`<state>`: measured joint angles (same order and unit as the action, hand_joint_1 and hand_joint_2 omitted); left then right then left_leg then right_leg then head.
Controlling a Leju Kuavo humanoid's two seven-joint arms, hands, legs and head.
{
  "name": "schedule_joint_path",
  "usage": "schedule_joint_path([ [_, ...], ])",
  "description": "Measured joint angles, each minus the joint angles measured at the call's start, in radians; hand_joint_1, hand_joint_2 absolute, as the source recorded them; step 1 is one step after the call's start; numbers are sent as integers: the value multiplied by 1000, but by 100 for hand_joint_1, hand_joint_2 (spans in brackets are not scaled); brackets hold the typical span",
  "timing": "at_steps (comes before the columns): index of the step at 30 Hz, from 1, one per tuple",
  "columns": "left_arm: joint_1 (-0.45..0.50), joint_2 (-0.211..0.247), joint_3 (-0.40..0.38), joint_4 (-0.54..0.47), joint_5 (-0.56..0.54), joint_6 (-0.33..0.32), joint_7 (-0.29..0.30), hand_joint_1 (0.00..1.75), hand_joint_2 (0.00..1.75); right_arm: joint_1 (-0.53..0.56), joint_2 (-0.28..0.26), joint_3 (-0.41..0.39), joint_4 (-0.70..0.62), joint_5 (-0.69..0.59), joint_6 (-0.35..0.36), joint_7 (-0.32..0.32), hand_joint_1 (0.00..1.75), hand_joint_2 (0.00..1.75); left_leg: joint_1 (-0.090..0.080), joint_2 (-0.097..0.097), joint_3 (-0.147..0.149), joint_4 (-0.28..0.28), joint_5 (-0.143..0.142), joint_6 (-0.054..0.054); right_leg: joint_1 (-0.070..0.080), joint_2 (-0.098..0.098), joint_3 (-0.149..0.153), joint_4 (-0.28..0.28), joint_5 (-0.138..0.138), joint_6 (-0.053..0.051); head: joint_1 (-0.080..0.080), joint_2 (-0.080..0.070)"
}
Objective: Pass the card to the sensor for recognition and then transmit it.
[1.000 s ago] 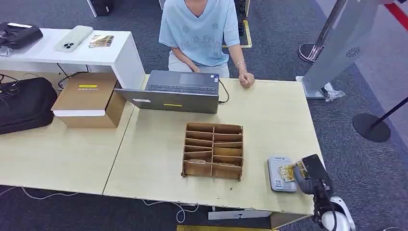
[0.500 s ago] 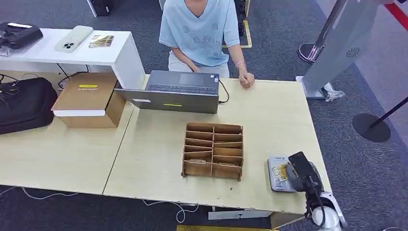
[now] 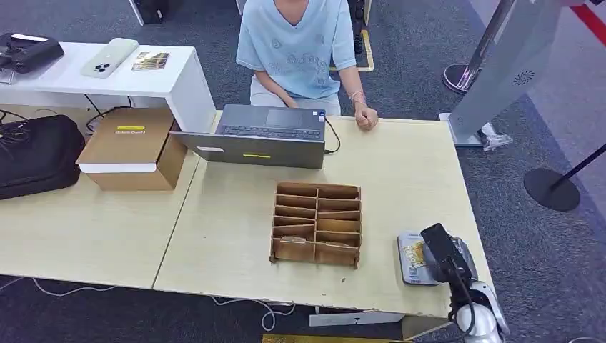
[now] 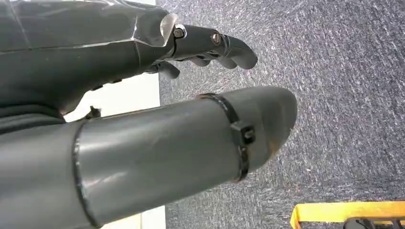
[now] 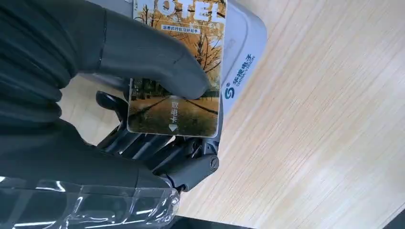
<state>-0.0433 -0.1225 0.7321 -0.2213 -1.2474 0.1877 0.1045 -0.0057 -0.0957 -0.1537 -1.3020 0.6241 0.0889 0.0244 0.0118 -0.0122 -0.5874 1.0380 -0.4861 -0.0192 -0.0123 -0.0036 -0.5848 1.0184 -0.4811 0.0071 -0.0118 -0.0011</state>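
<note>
My right hand (image 3: 444, 257) holds a card (image 5: 181, 95) printed with yellow autumn trees, pinched between its thumb (image 5: 153, 62) and the darker fingers beneath. In the head view the card (image 3: 414, 254) lies over the grey card sensor (image 3: 409, 274) near the table's front right corner. The right wrist view shows the card flat above the sensor's pale grey casing (image 5: 241, 57); whether they touch I cannot tell. My left hand (image 4: 191, 95) hangs beside the table over grey carpet, fingers apart and holding nothing.
A wooden organiser (image 3: 316, 224) with several slots stands left of the sensor. A laptop (image 3: 264, 136) sits at the table's far edge, where a person (image 3: 300, 43) in a light blue shirt rests a hand. A cardboard box (image 3: 132, 146) and black bag (image 3: 36, 153) lie at left.
My right hand has moved left and slightly down with the card, from the sensor's right edge to over its middle. The person and the other things stay put.
</note>
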Motion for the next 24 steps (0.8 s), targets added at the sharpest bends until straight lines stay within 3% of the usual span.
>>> schedule_joint_path([
  [7, 0, 0, 1, 0, -2, 1, 0, 0, 0, 3, 0, 0, -12, -109, 26, -68, 175, 175, 0, 0, 0, 0, 0, 0, 0, 0, 0, 0, 0, 0, 0, 0],
  [13, 0, 0, 8, 0, -4, 2, 0, 0, 0, 6, 0, -3, -83, -118, -29, -90, 175, 175, 0, 0, 0, 0, 0, 0, 0, 0, 0, 0, 0, 0, 0, 0],
  [24, -1, 0, 19, 0, -21, 1, -16, 0, 0, 7, 0, 18, -286, 109, -226, -164, 175, 175, 0, 0, 0, 0, 0, 0, 0, 1, 0, 0, 0, 0, 1, 0],
])
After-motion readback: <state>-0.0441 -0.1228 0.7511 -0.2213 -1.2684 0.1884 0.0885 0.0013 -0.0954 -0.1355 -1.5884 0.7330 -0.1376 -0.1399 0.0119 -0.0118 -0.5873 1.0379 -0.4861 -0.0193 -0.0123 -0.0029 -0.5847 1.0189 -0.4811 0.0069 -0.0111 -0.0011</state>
